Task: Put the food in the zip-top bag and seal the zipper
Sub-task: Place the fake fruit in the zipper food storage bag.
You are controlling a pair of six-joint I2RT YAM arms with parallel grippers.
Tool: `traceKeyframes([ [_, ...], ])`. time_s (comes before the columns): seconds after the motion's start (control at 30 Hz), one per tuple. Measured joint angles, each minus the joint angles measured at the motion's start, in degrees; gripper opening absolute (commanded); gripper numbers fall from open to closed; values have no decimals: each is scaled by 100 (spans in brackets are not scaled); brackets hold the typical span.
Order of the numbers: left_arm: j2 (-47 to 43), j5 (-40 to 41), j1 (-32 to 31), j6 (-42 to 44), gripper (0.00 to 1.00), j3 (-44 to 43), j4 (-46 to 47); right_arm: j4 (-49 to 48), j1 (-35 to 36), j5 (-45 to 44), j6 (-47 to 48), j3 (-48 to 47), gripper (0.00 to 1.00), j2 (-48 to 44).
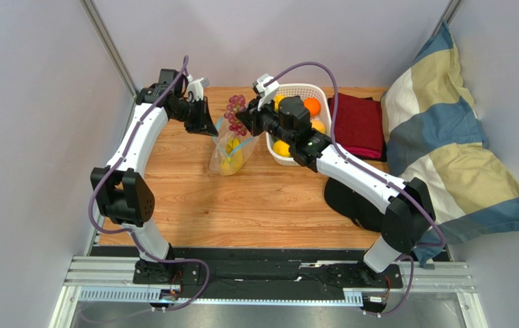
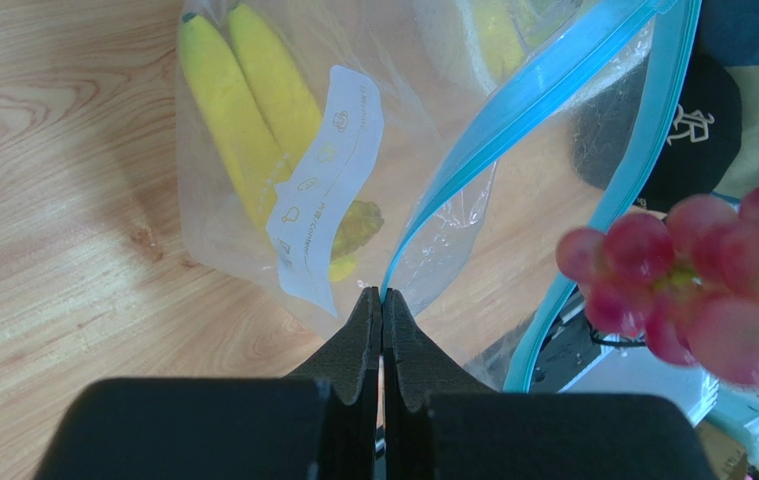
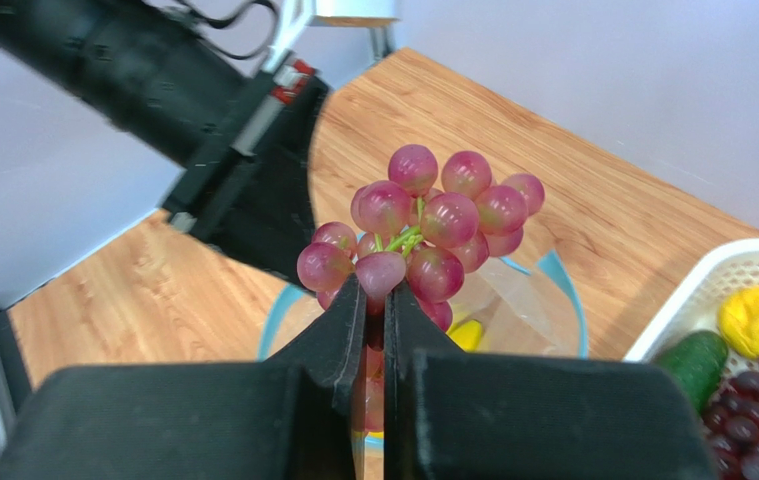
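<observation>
A: Largest first. The table (image 1: 193, 205) carries the zip-top bag (image 1: 230, 154). Its mouth is held up by the left gripper (image 2: 381, 300), fingers pressed together on the mouth edge. The bag body falls away ahead of the fingertips.

B: Contents?

A: A banana bunch (image 2: 243, 110) is inside, beyond and to the left of those fingertips. The right gripper (image 3: 374, 290) is clamped on the stem of a red grape cluster (image 3: 433, 215). The berries sit just past its fingertips, over the open mouth.

B: Zipper (image 2: 513, 110)?

A: Unsealed. One teal strip starts at the left fingertips; the other bows out beneath the right ones.

B: Note for the drop: lower the berries until they are below both strips, centred in the loop, then part the fingers. The left pinch should hold firm. My judgement is that a berry snagging a strip could fold the mouth shut.
</observation>
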State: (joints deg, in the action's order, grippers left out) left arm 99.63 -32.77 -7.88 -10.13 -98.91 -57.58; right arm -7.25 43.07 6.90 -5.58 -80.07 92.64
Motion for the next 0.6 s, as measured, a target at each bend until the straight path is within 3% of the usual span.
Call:
traceKeyframes([
  [0.43, -31, -22, 0, -26, 0, 39, 0, 133, 179, -428, -321, 273, 0, 149],
  [0.53, -33, -24, 0, -26, 0, 39, 0, 212, 221, -424, -339, 291, 11, 179],
  [0.6, -33, -26, 0, -26, 0, 39, 0, 332, 229, -420, -350, 258, 26, 205],
])
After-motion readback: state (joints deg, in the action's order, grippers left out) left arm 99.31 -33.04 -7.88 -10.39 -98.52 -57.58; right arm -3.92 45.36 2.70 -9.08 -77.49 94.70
